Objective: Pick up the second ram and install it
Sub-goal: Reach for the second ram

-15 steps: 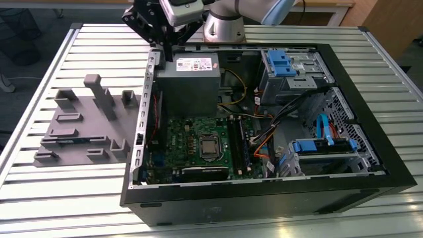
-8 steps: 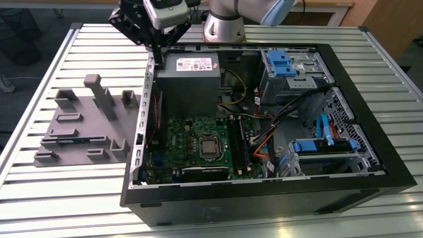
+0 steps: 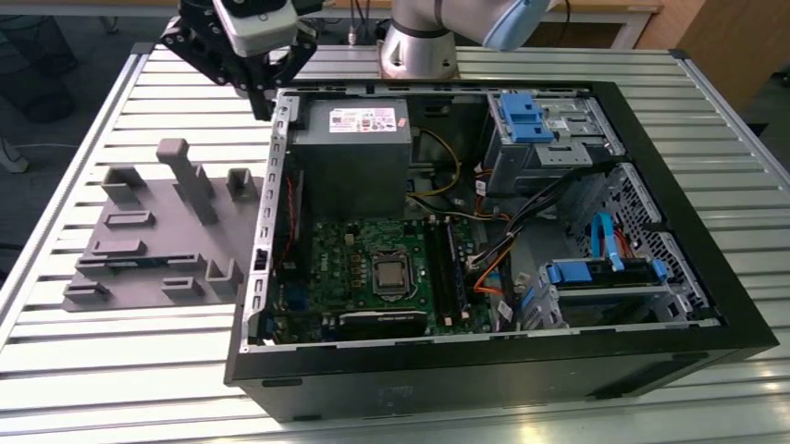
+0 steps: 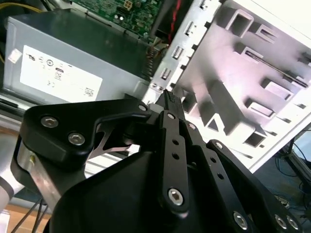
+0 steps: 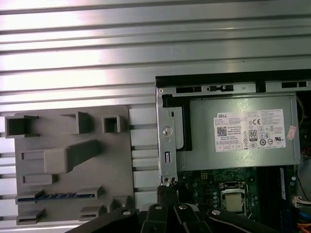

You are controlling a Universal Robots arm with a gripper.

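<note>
Lying edge-up in its tray (image 5: 116, 160) slot, ram (image 5: 56, 195) points square at case wall (image 5: 165, 145) — gripper (image 5: 167, 190) clenched, empty, above that wall.

The arm (image 3: 417, 46) is a smooth silver-grey tube with rounded joints, one closed by a light blue cap (image 3: 516, 20), and in the exterior view a pale grey housing (image 3: 259, 20) sits at its wrist. The gripper (image 4: 167, 97) is matt black throughout: flat linkage bars, pinned with silver hex-socket screws (image 4: 175, 195), narrow from a broad body to slim fingertips that meet. A band of bare metal (image 4: 28, 169) edges that body in the second wrist view.
</note>
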